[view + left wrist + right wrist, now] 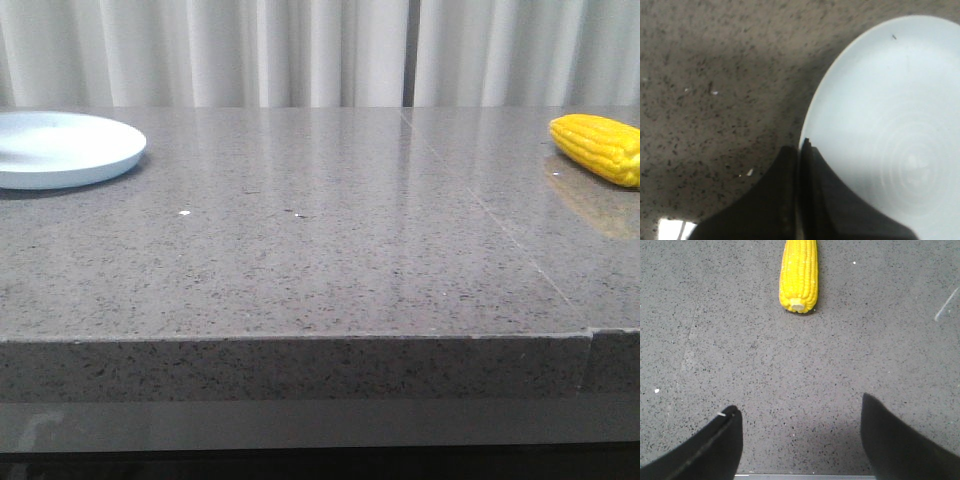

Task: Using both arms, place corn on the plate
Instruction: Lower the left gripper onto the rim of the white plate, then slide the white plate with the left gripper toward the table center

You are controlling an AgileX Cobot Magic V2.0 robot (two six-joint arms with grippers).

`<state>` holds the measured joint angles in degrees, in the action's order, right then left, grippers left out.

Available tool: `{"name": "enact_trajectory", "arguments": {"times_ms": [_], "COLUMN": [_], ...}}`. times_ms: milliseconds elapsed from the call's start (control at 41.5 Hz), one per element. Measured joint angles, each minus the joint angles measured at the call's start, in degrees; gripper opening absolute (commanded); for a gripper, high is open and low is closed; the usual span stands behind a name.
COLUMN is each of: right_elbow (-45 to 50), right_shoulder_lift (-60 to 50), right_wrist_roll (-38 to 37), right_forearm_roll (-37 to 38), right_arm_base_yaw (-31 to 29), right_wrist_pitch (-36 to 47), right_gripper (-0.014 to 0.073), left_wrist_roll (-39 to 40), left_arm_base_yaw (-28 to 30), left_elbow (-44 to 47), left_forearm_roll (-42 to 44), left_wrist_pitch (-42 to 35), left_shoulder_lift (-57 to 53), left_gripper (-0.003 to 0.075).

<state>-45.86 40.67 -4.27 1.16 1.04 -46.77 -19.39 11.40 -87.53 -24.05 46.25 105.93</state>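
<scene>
The yellow corn lies on the grey table at the far right, cut off by the frame edge. In the right wrist view the corn lies ahead of my open right gripper, pale stub end toward the fingers, well apart from them. The pale blue-white plate sits at the far left. In the left wrist view the plate is close under my left gripper, whose fingers are closed on the plate's rim. Neither arm shows in the front view.
The grey speckled stone table has a front edge and a seam running back at the right. White curtains hang behind. Small white specks lie on the surface.
</scene>
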Motion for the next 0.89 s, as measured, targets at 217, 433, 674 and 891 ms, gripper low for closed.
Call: {"name": "enact_trajectory", "arguments": {"times_ms": [217,433,674,891], "right_elbow": [0.0,0.0,0.0,0.0], "right_shoulder_lift": [0.0,0.0,0.0,0.0], "right_wrist_roll": [0.0,0.0,0.04,0.04], "right_forearm_roll": [0.0,0.0,0.0,0.0], "right_arm_base_yaw": [0.0,0.0,0.0,0.0], "right_wrist_pitch": [0.0,-0.09,-0.09,-0.09], "right_gripper": [0.0528,0.0528,0.0528,0.0528], "left_wrist_roll": [-0.1,-0.1,-0.1,-0.1], "left_arm_base_yaw": [-5.47,-12.52,-22.44,-28.23], "left_elbow": [0.0,0.0,0.0,0.0], "left_forearm_roll": [-2.89,-7.56,-8.22,-8.6], "left_wrist_pitch": [0.26,0.49,-3.01,-6.59], "left_shoulder_lift": [-5.95,-6.75,-4.09,0.23], "left_gripper": [-0.002,-0.002,-0.002,-0.002]}}
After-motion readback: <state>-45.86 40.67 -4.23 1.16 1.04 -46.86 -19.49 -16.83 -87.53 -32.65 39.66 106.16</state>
